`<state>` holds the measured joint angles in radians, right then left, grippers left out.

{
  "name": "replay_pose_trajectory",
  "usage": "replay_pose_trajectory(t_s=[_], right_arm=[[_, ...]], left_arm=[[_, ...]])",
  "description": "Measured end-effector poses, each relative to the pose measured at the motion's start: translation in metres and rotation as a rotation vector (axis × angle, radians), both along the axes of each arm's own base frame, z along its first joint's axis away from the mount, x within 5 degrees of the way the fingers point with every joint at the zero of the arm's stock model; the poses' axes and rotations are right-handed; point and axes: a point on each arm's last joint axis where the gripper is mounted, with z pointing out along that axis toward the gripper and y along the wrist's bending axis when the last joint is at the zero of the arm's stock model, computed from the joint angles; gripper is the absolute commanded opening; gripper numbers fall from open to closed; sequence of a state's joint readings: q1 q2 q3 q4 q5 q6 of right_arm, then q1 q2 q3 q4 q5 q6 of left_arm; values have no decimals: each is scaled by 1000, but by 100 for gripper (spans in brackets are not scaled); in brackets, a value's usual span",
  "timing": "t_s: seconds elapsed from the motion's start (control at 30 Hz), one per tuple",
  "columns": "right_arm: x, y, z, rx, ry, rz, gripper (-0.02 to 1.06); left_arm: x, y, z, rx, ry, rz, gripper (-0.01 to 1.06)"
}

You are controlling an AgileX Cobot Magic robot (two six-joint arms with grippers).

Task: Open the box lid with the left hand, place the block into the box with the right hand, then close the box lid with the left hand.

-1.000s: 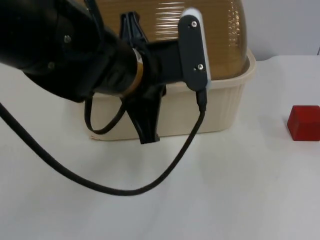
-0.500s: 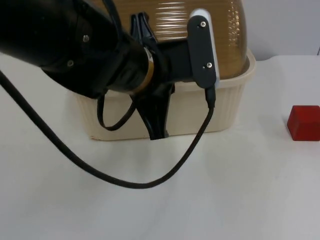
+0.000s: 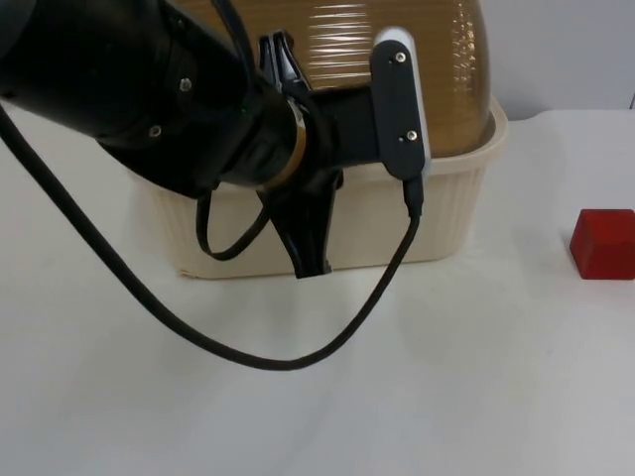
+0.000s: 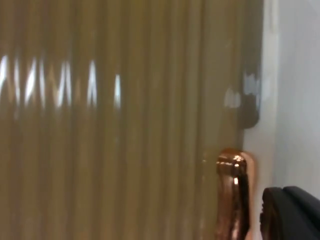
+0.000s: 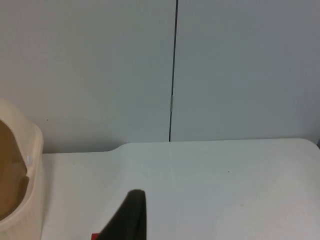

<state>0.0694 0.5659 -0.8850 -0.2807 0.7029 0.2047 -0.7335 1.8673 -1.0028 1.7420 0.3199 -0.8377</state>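
Risk sits at the lid (image 3: 397, 59): the left claw (image 3: 298, 159) could slip off its ribbed dome. Finger state: left shut, right open. The right claw (image 5: 127, 220) waits above the desk (image 3: 446, 377).

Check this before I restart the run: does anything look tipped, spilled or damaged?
Nothing stands out. The box sits flat on the table with its brown ribbed lid down; the red block lies apart to its right. The left gripper is at the box's front wall. The right gripper waits above the table.

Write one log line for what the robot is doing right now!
left gripper: at box front, by lid | lid: shut | block: on table, right of box | right gripper: waits above table
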Motion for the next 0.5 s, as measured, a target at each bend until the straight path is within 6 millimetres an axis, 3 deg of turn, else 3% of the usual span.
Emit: replay_pose_trajectory(t_s=[0.5], right_arm=[[0, 0, 0, 0, 0, 0, 105]], left_arm=[[2, 2, 2, 9, -21, 21, 0]])
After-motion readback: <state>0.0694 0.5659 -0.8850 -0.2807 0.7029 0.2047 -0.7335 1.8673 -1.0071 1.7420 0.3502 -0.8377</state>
